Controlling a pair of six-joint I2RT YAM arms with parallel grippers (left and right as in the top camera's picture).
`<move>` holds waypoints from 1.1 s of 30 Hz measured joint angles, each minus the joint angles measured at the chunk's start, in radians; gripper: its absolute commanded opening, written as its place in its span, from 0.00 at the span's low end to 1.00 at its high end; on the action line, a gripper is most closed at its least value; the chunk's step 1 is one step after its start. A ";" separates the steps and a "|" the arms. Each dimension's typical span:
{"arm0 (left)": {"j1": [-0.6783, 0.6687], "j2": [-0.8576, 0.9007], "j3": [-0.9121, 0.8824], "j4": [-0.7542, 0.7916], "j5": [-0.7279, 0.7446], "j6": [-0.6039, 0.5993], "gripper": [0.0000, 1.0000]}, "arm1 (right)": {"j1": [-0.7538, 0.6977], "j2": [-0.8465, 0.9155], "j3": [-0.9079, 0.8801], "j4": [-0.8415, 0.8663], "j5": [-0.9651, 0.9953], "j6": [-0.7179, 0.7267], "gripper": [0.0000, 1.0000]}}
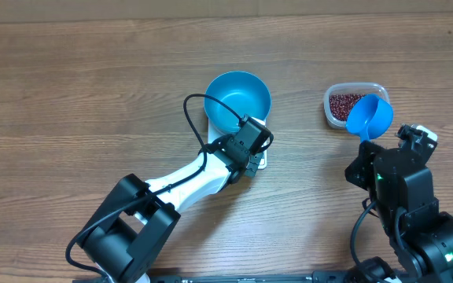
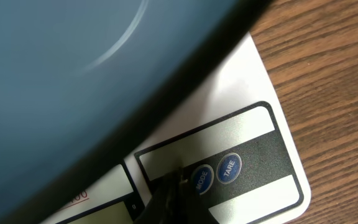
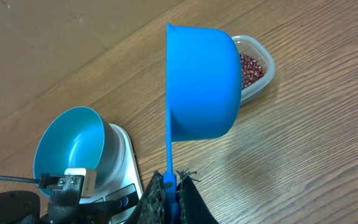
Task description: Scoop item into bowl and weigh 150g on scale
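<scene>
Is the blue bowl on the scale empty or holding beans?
Empty. The blue bowl on the scale shows bare blue inside from overhead and the right wrist; the beans sit in the clear tub.

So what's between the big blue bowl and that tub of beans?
Just bare wooden table, as the overhead view shows; nothing sits between the bowl and the clear tub. The blue scoop hovers at the tub's near side.
</scene>
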 measured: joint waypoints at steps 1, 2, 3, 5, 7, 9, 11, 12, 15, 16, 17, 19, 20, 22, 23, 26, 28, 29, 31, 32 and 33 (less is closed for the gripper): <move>0.000 0.000 0.000 0.000 0.000 0.000 0.04 | 0.000 0.000 0.000 0.000 0.001 0.000 0.04; 0.000 0.000 0.000 0.000 0.000 0.000 0.04 | 0.000 0.000 0.000 0.000 0.001 0.000 0.04; 0.000 0.000 0.000 0.000 0.000 0.000 0.04 | 0.000 0.000 0.000 0.000 0.001 0.000 0.04; 0.000 0.000 0.002 -0.004 0.000 0.000 0.04 | 0.000 0.000 0.000 0.000 0.001 0.000 0.04; 0.000 0.000 0.014 -0.038 0.000 0.000 0.04 | 0.000 0.000 0.000 0.000 0.001 0.000 0.04; 0.003 0.000 0.033 -0.094 0.000 0.000 0.04 | 0.000 0.000 0.000 0.002 0.002 0.000 0.04; 0.007 -0.002 0.057 -0.156 0.001 0.001 0.05 | 0.000 0.000 0.000 0.007 0.002 0.000 0.04; 0.008 -0.003 0.074 -0.186 0.006 0.001 0.04 | 0.000 0.000 0.000 0.011 0.002 0.000 0.04; 0.012 -0.029 0.143 -0.272 0.035 0.003 0.04 | 0.000 0.000 0.000 0.023 0.006 0.000 0.04; 0.013 -0.040 0.163 -0.288 0.042 0.004 0.04 | 0.000 0.000 0.000 0.023 0.006 0.000 0.04; 0.013 -0.053 0.188 -0.307 0.050 0.004 0.04 | 0.000 0.000 0.000 0.023 0.009 0.000 0.04; 0.013 -0.079 0.234 -0.341 0.063 0.004 0.04 | 0.000 0.000 0.000 0.023 0.011 0.000 0.04; 0.013 -0.091 0.252 -0.350 0.068 0.004 0.04 | 0.000 0.000 0.000 0.023 0.013 0.000 0.04; 0.013 -0.116 0.279 -0.360 0.072 0.004 0.04 | 0.000 0.000 0.000 0.023 0.019 0.000 0.04; 0.013 -0.122 0.285 -0.361 0.073 0.004 0.04 | 0.000 0.000 0.000 0.023 0.023 0.000 0.04; 0.013 -0.129 0.290 -0.367 0.077 0.004 0.04 | 0.000 0.000 0.000 0.023 0.032 0.000 0.04; 0.013 -0.127 0.283 -0.371 0.079 0.006 0.04 | 0.000 0.000 0.000 0.023 0.039 0.000 0.04; 0.013 -0.126 0.274 -0.371 0.080 0.008 0.04 | 0.000 0.000 0.000 0.023 0.041 0.000 0.04; 0.012 -0.122 0.246 -0.369 0.080 0.016 0.04 | 0.000 0.000 0.000 0.023 0.049 0.000 0.04; 0.011 -0.119 0.225 -0.363 0.079 0.020 0.05 | 0.000 0.000 0.000 0.023 0.053 0.000 0.04; 0.010 -0.116 0.207 -0.359 0.080 0.023 0.04 | 0.000 0.000 0.000 0.023 0.055 0.000 0.04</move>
